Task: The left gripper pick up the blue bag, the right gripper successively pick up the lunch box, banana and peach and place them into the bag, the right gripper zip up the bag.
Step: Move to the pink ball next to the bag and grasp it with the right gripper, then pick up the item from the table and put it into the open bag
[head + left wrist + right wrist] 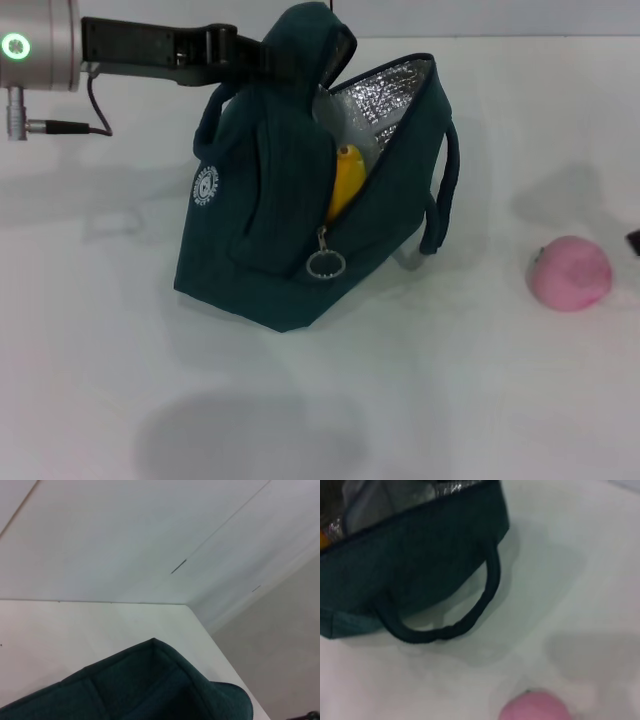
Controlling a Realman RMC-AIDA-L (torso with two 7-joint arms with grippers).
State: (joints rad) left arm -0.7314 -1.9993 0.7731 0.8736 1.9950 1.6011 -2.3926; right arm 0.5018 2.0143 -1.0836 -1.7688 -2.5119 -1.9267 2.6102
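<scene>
Worktop (480, 400), white and wide, carries everything. On it stands the blue bag (270, 230), dark teal, its mouth gaping to show silver lining; the left claw (262, 58) comes in from the left and is clamped on the bag's cloth side near the rim, holding that side up. One bag handle (465, 620) hangs loose down the far side, lying against the worktop. Inside the opening the banana (345, 180) stands nearly upright, yellow against the foil, with a pale, clear-looking shape behind it. A ring-shaped zip pull (326, 263) dangles at the low end of the zip. The peach (570, 272) sits pink on the worktop, well apart to the bag's right. Only a dark sliver at the right edge hints at the right claw; its state cannot be told.
</scene>
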